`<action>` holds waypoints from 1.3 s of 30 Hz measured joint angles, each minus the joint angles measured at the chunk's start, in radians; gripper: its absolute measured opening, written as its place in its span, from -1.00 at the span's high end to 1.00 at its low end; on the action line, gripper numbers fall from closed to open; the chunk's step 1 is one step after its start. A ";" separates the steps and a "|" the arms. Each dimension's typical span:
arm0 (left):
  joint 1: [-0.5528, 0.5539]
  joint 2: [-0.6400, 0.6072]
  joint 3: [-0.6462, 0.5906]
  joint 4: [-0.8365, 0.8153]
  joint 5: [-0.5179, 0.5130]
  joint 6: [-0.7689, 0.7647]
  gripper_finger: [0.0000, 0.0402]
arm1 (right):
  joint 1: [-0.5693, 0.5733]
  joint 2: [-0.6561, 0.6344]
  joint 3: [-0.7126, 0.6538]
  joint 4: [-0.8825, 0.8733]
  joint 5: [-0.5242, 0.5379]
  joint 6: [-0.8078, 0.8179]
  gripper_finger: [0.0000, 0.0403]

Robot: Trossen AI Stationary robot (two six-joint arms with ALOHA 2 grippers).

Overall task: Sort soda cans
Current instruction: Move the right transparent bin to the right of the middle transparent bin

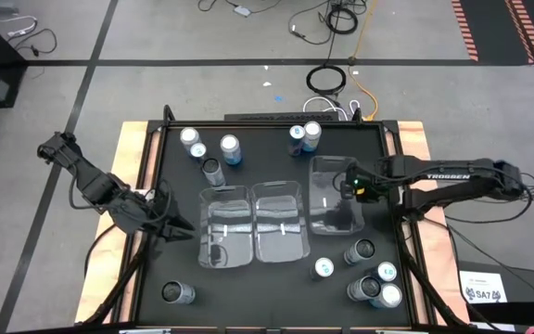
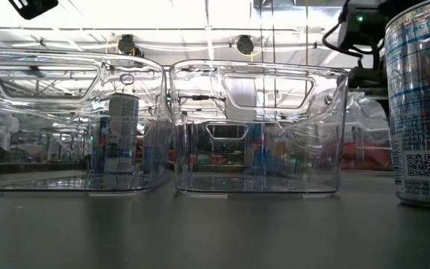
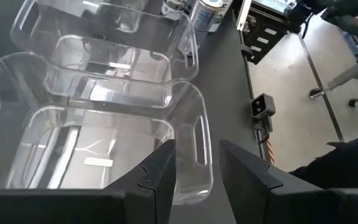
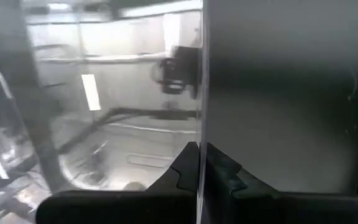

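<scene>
Three clear bins stand mid-table: the left bin, the middle bin and the right bin, which sits farther back than the other two. Soda cans stand upright in groups: far left, far middle, near right, and a single one near left. One can looms close in the low view. My right gripper is shut on the right bin's wall. My left gripper hangs high beside the left bin's left end, a narrow gap between its fingers, nothing in it. My right gripper pinches the upper edge of the right bin's right-hand long wall between its two fingers, one finger inside the bin and one outside. The fingers come from above and point down. Whether the bin's bottom rests on the table I cannot tell.
Wooden boards frame the black tabletop. A cable bundle lies on the floor beyond the far edge. Bare tabletop shows between the bins and the near-left can, and between the far cans and the bins.
</scene>
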 joint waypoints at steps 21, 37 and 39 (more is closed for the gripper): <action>0.000 -0.052 0.000 -0.127 -0.050 0.028 0.35 | 0.134 0.046 0.000 -0.004 0.005 0.031 1.00; 0.000 -0.052 0.000 -0.137 -0.056 0.020 0.35 | 0.133 0.046 0.000 0.001 0.027 -0.036 0.92; 0.000 -0.052 0.000 -0.137 -0.056 0.020 0.35 | 0.133 0.046 0.000 0.002 0.027 -0.036 0.89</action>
